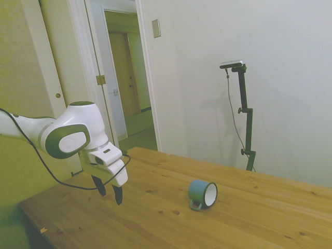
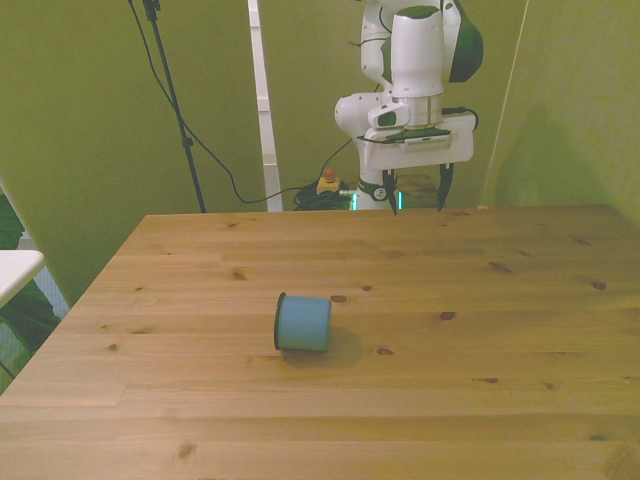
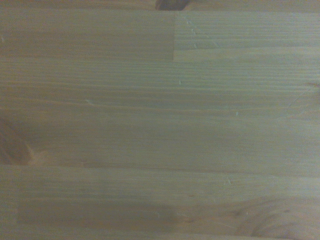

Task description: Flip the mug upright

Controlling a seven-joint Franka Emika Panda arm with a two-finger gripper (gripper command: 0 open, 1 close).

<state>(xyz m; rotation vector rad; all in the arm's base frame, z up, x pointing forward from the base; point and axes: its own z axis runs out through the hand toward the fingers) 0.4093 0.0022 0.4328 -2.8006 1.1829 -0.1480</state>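
Empty-fingered tool (image 2: 418, 193), wide apart

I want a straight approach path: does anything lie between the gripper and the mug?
Nothing: both side and front views show only bare wooden table between the open gripper and the mug lying on its side.

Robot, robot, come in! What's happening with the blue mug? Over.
Gripper open, holding nothing, hovering above the table well short of the mug. Mug on its side, handle down on the wood. Nothing in the way.
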